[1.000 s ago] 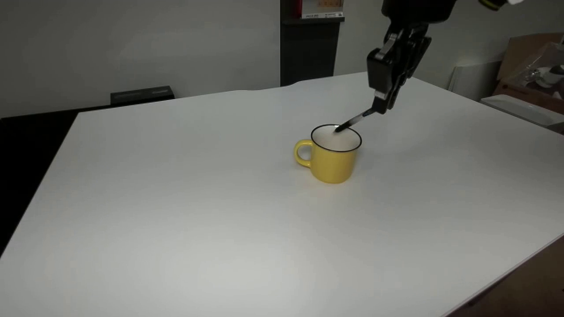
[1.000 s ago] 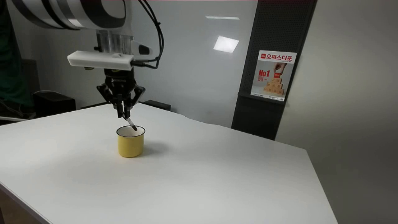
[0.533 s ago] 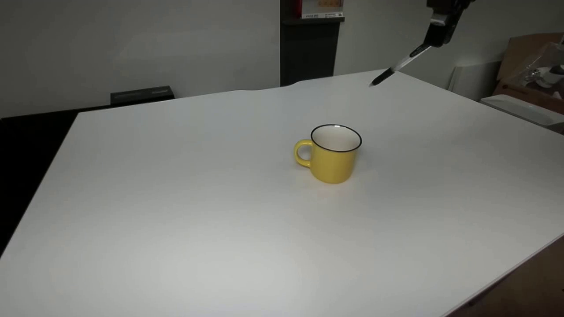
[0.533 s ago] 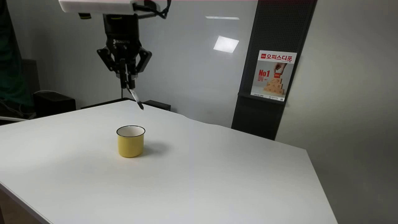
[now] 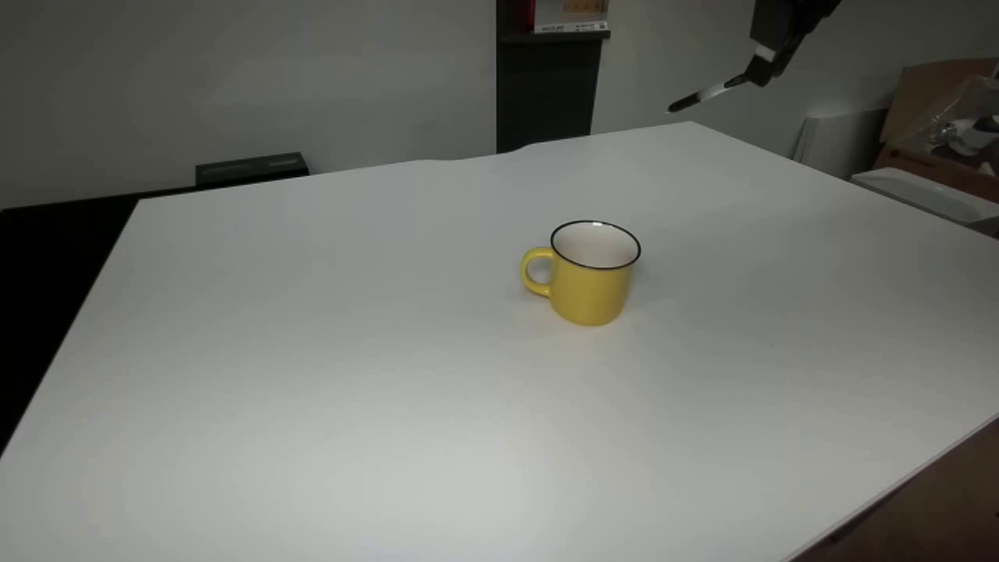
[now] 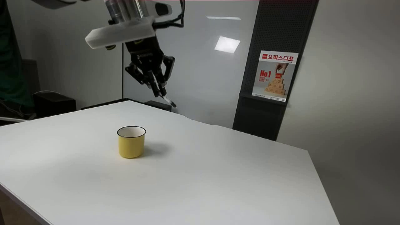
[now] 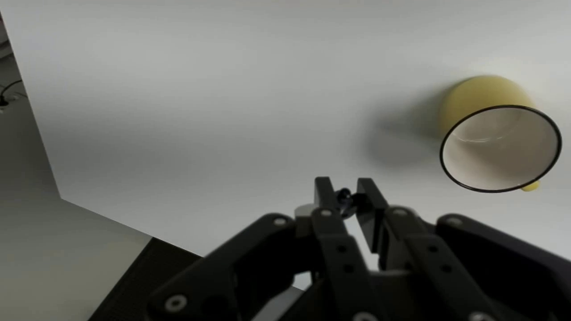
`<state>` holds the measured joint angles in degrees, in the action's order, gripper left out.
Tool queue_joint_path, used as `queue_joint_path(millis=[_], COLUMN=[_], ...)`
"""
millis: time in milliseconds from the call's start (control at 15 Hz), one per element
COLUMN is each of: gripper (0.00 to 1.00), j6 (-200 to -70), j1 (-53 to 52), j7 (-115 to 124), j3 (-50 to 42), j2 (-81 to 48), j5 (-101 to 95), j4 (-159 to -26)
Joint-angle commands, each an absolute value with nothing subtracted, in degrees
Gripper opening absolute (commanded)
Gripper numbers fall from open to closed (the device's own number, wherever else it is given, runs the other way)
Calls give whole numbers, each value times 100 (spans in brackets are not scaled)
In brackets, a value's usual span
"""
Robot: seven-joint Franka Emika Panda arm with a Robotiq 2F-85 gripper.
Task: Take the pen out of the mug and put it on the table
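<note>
The pen, thin with a black end and a pale clear middle, shows in both exterior views. My gripper is shut on its upper end. The pen hangs tilted in the air, above and beyond the mug. In the wrist view only its dark end shows between the fingertips. The yellow mug with a dark rim stands upright on the white table. Its pale inside looks empty. In the wrist view the mug is right of the fingertips.
A dark box lies behind the table's back edge. A dark panel with a poster stands at the wall. A cardboard box and a white tray are beyond the table's right side.
My gripper has lifted the pen up out of the mug and away from it. In the last half second the gripper has tilted and swung sideways. The mug has not moved.
</note>
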<state>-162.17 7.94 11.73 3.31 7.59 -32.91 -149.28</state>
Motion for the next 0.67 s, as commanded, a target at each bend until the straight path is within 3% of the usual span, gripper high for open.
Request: queue_joint_path(millis=[0,600], gripper=[4,4], j6=[-16910,-18641], j1=[1188,1374], j7=[2163,1852], j3=[339,398], j2=[-106,-2140], j5=[-4205,-4021], j4=[-14587,-13824])
